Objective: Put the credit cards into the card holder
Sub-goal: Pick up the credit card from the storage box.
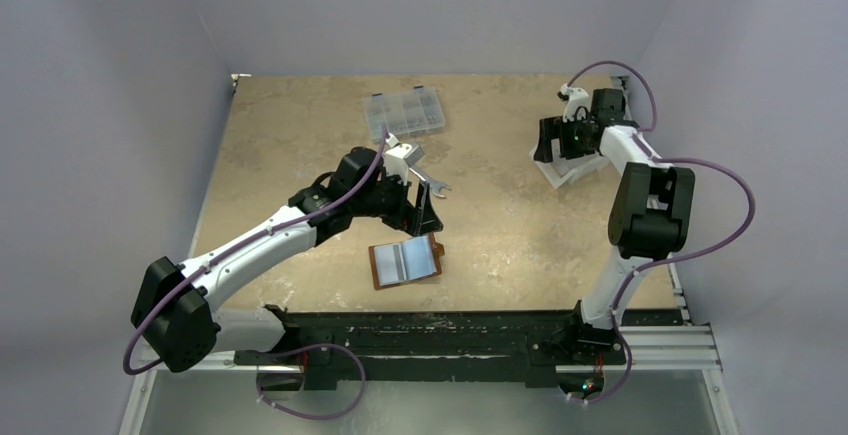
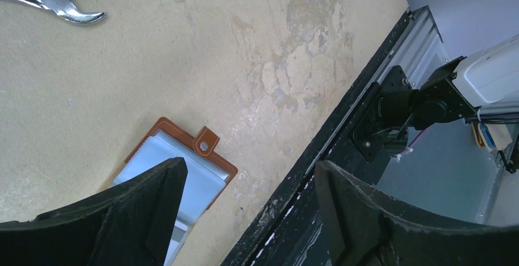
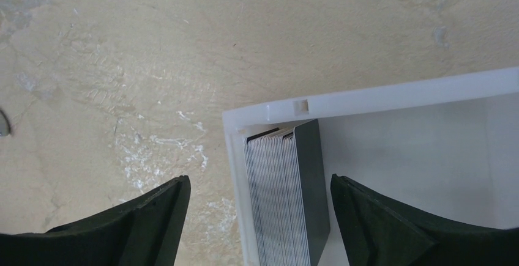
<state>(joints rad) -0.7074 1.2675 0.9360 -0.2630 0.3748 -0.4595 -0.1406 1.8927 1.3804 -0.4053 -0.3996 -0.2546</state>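
My right claw [image 3: 258,181], apart like my left claw [image 2: 251,164], hangs over cards [image 3: 283,205] inside the bin [image 3: 398,92]; tightly packed, several may lift.

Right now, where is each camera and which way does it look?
Top: high behind the arms, facing down at the table; shows left arm, right arm, card holder, wrench, compartment box, white bin.
Left wrist: on the left arm, facing down past the open left gripper at card holder and wrench.
Right wrist: on the right arm, facing down past the open right gripper at credit cards stacked in the white bin.
Shared: top and left wrist both see card holder, wrench.
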